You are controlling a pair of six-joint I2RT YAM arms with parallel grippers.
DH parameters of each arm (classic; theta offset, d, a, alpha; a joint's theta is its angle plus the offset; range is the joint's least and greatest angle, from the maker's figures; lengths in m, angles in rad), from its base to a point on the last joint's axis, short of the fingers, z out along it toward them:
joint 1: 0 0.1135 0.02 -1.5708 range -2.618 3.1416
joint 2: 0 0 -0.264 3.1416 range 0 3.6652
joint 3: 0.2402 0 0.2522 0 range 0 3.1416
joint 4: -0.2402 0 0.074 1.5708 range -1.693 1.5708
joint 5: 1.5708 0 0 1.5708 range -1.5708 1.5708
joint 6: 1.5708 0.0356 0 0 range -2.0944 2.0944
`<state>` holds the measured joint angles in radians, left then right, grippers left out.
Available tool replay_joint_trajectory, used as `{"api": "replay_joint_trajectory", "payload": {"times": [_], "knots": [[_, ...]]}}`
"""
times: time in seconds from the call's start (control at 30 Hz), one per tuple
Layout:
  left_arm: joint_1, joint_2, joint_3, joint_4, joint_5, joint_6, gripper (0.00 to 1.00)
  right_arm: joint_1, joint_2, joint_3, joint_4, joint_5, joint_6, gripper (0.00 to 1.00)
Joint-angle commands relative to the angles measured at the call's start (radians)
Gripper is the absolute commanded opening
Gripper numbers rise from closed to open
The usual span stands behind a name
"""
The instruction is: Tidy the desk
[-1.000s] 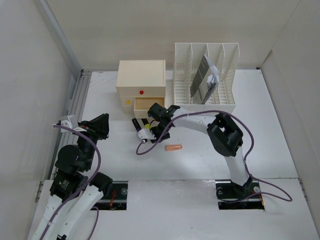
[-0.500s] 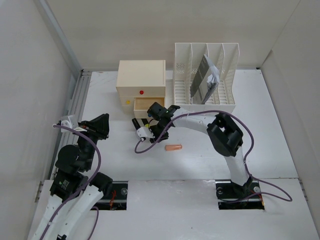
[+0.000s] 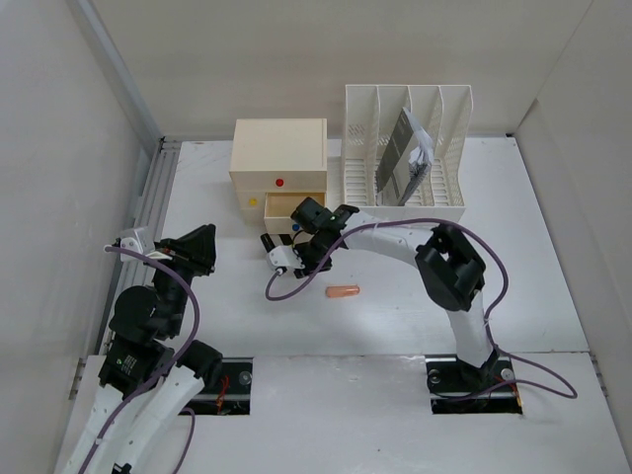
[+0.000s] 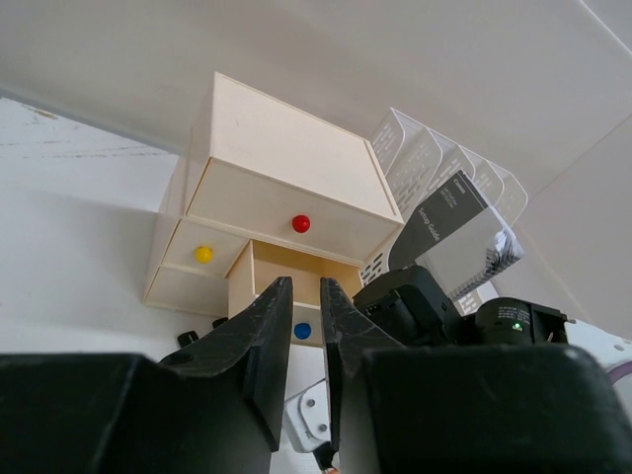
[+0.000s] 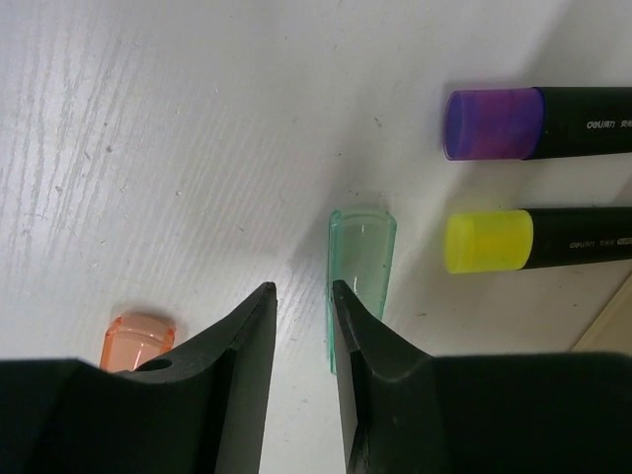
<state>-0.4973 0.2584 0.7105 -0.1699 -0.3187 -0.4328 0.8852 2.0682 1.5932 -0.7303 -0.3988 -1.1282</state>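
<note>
Top cam first: the bench (image 3: 553,247) fills just the middle of the view, with both arms over its near half. My right claw (image 3: 299,255) is reached across to the left and pointing down at the bench, just in front of the cream drawer box (image 3: 278,153), whose bottom drawer is pulled out. An orange cap (image 3: 344,291) lies a bit nearer the bases. The left claw (image 3: 205,245) hangs over the left side, well apart from all that. The file rack (image 3: 444,118) sits at the back with a booklet in it. I can't read either claw's gap from up here.

Left wrist cam: the left claw is nearly closed, just a thin slit, nothing in it. It's aimed at the drawer box across the bench, and here I can see the red knob (image 4: 301,223), yellow knob (image 4: 203,254) and blue knob (image 4: 302,331).

Right wrist cam: the fingers are parted and gripping nothing, with bare bench right under the gap. A green cap (image 5: 361,252) lies just beside one finger. A purple-capped marker (image 5: 494,123) and a yellow-capped marker (image 5: 489,242) lie further over. The top cam doesn't resolve those.
</note>
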Motion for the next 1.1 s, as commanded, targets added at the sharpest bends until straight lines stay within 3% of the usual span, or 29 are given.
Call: {"api": "replay_joint_trajectory", "payload": {"times": [0.0,0.37,0.63,0.7,0.97,1.07], "knots": [[-0.004,-0.010,-0.006,0.032,-0.008,0.002,0.17,0.011,-0.020,0.042,0.028,0.011,0.005,0.35],[-0.004,-0.019,-0.006,0.032,0.001,0.002,0.17,-0.018,0.111,0.135,0.037,0.075,0.045,0.42],[-0.004,-0.019,-0.006,0.032,-0.008,0.002,0.17,-0.037,0.204,0.229,-0.156,0.002,-0.031,0.43],[-0.004,-0.030,-0.006,0.032,-0.008,0.002,0.17,-0.037,0.234,0.249,-0.242,-0.020,-0.060,0.41],[-0.004,-0.039,-0.006,0.032,-0.008,0.002,0.18,-0.037,0.221,0.229,-0.288,-0.052,-0.081,0.03],[0.005,-0.039,-0.016,0.032,-0.008,0.002,0.18,-0.025,0.153,0.208,-0.236,-0.052,-0.022,0.00]]}}
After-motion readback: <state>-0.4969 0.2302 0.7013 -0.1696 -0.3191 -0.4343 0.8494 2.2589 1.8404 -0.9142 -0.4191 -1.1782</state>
